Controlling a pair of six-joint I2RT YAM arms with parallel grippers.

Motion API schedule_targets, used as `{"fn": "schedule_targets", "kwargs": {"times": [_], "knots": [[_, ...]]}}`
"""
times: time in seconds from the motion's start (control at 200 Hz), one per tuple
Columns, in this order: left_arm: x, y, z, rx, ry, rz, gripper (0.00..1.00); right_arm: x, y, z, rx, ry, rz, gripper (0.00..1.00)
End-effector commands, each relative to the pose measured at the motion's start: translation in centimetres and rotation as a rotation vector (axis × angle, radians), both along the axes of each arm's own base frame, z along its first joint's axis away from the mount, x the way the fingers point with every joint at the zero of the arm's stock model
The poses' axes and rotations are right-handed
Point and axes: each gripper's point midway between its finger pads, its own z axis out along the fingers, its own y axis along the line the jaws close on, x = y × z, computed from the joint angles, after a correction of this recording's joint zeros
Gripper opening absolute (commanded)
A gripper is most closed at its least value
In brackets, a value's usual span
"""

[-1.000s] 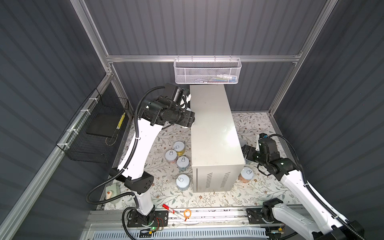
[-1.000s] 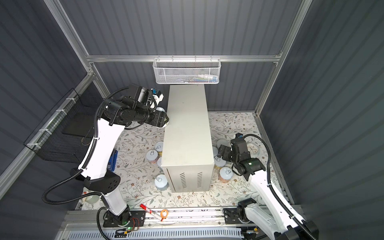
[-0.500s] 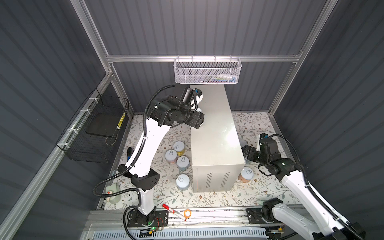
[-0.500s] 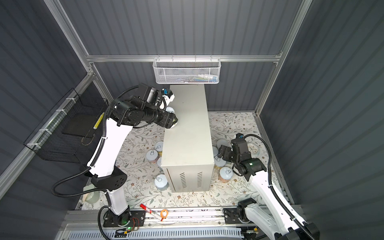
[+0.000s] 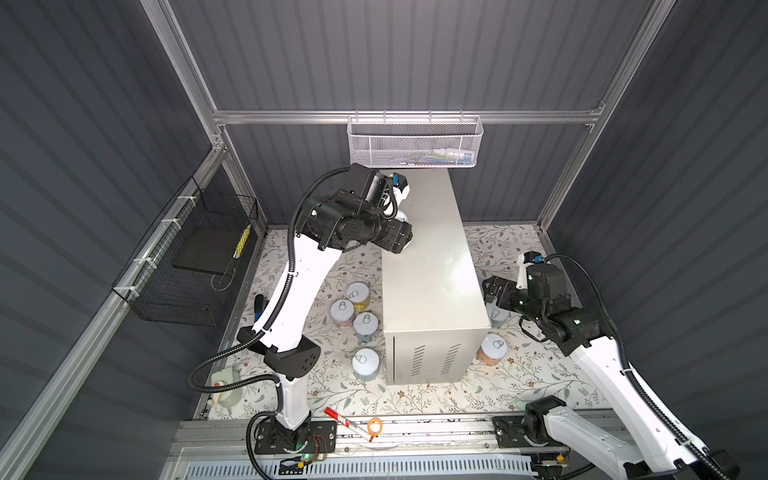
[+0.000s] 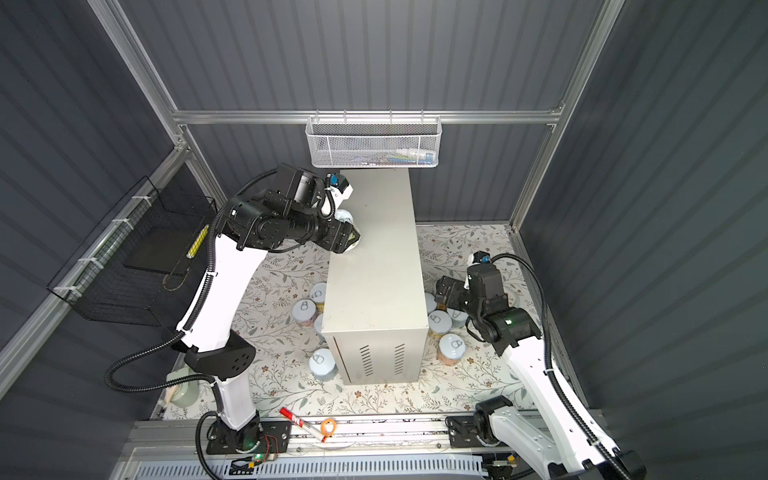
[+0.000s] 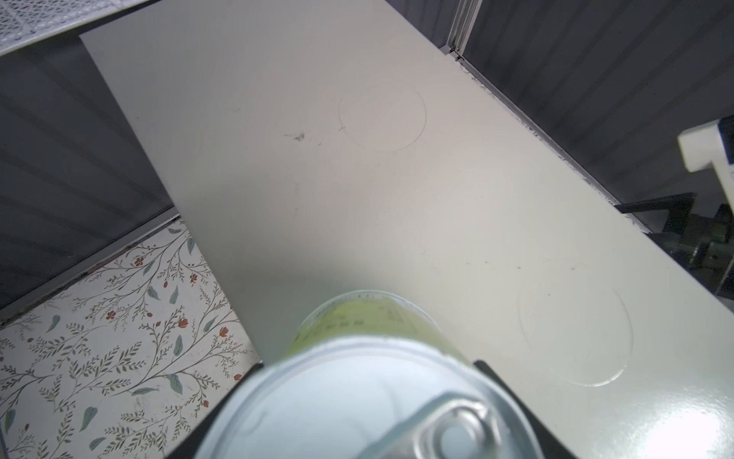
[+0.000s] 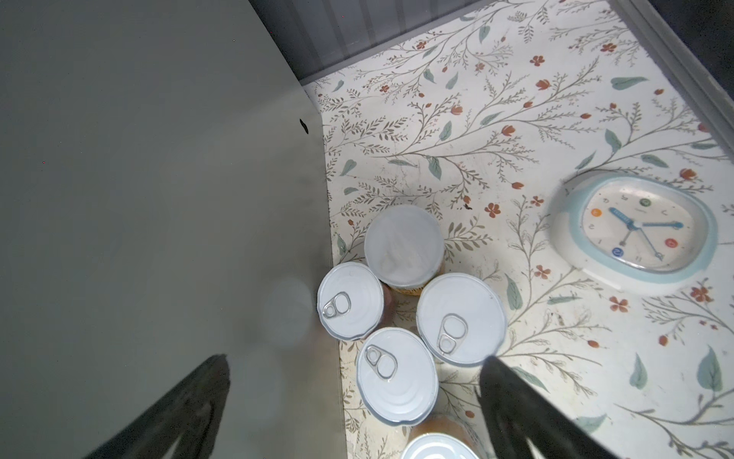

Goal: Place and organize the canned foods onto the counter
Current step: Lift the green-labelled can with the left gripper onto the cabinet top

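Spreading beneath both pairs of fingers, the floral-patterned surface (image 5: pixel 519 374) carries everything; the counter (image 5: pixel 432 291), a cream box with vent slits on its near end, stands lengthwise between the two grippers, with faint ring marks on its flat top; white mesh basket (image 5: pixel 413 141) hangs on the back wall beyond the left fingers, well apart; left gripper (image 5: pixel 401 229) reaches over the counter's long edge, black fingers (image 7: pixel 490 373) clamped on either side of a green-yellow tin (image 7: pixel 373 401); its silver pull-tab lid faces the wrist camera, its body points down at the counter top just inside that edge; cannot tell whether its base touches the top; right gripper (image 8: pixel 353 413) hangs at the counter's other side, fingers (image 8: pixel 178 409) wide apart, gripping nothing; round clock (image 8: pixel 635 234) lies flat, well off to the outer side of the right fingers; cluster of tins (image 8: pixel 397 373) stands upright directly below the gap between the right fingers, packed together against the counter's wall, three showing pull tabs, one a plain lid; four tins (image 5: pixel 366 326) stand upright on the left fingers' side of the counter, low beneath them, near its wall.
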Motion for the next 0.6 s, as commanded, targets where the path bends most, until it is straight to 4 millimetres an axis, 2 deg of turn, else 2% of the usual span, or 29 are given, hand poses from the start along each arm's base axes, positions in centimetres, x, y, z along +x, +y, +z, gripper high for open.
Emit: {"fn": "schedule_targets", "kwargs": {"times": [0.0, 0.165, 0.29, 0.375, 0.41, 0.465, 0.495, 0.595], "knots": [[0.8, -1.8, 1.4, -0.060, -0.058, -0.061, 0.23, 0.3, 0.6, 1.3, 0.006, -0.028, 0.030, 0.99], [1.1, -2.5, 0.9, -0.061, -0.049, -0.075, 0.32, 0.4, 1.0, 2.1, 0.010, -0.042, 0.048, 0.99], [1.0, -2.9, 1.2, -0.080, -0.060, -0.092, 0.41, 0.5, 1.1, 2.9, 0.005, -0.056, 0.057, 0.99], [1.2, -3.1, 1.4, -0.085, -0.068, -0.094, 0.59, 0.6, 1.2, 3.8, -0.002, -0.070, 0.066, 0.99], [1.3, -3.1, 1.4, -0.086, -0.072, -0.092, 0.61, 0.6, 1.2, 4.2, -0.006, -0.077, 0.070, 0.99], [1.4, -3.1, 1.6, -0.090, -0.079, -0.092, 0.80, 0.7, 1.3, 4.9, -0.010, -0.090, 0.075, 0.99], [1.4, -3.2, 1.7, -0.090, -0.083, -0.095, 0.98, 0.8, 1.3, 5.2, -0.012, -0.095, 0.077, 0.99], [1.6, -3.1, 2.0, -0.090, -0.107, -0.090, 1.00, 0.9, 1.2, 6.4, -0.019, -0.119, 0.080, 0.99]]}}
